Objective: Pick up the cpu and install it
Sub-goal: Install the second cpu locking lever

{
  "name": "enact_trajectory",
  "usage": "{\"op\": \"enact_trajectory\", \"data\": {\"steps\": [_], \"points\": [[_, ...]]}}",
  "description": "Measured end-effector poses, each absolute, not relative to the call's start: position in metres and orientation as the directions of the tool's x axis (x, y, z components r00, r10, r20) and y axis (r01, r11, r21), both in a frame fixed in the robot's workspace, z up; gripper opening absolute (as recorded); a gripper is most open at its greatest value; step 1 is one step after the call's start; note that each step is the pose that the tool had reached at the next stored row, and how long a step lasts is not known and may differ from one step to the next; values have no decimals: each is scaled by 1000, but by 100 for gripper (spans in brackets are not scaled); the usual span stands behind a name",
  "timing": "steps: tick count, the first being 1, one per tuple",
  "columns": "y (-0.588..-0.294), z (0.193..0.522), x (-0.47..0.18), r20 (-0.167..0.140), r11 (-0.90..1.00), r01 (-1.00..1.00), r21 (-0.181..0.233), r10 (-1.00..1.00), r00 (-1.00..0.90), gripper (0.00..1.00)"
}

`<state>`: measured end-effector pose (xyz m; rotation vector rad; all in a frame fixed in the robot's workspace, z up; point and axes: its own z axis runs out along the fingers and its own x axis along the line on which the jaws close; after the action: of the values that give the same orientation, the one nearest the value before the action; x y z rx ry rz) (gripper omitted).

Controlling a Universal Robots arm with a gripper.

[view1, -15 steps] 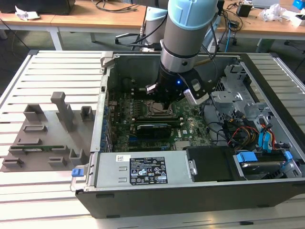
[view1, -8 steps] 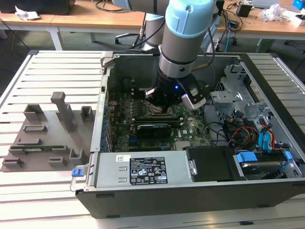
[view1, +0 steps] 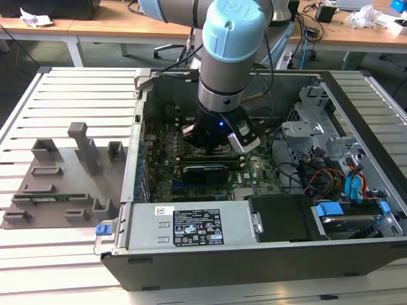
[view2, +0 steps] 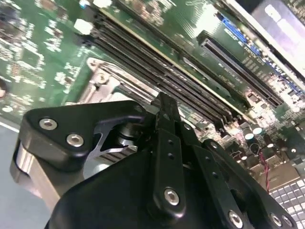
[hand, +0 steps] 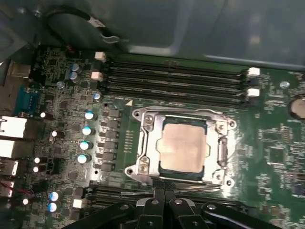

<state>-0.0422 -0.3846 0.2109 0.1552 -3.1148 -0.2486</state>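
Sitting in socket [hand: 183, 148] (seated): cpu [hand: 183, 145].

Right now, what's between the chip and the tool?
In the first wrist view, just the socket's metal frame edge lies between the cpu and the tool.

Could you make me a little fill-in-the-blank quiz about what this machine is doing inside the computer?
1. The cpu lies inside the metal-framed ____ on the motherboard.
2. The arm reaches down into an open computer ____.
3. In the first wrist view, the long black memory slots beside the socket are ____.
4. On the slatted table, at the exterior view's left, stands a grey ____.

Missing words: socket; case; empty; holder
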Motion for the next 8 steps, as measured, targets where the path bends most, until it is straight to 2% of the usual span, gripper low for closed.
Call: {"op": "enact_trajectory", "data": {"steps": [8], "points": [[-385,202,-70,3,978,-98,187,-100,-995,11]]}}
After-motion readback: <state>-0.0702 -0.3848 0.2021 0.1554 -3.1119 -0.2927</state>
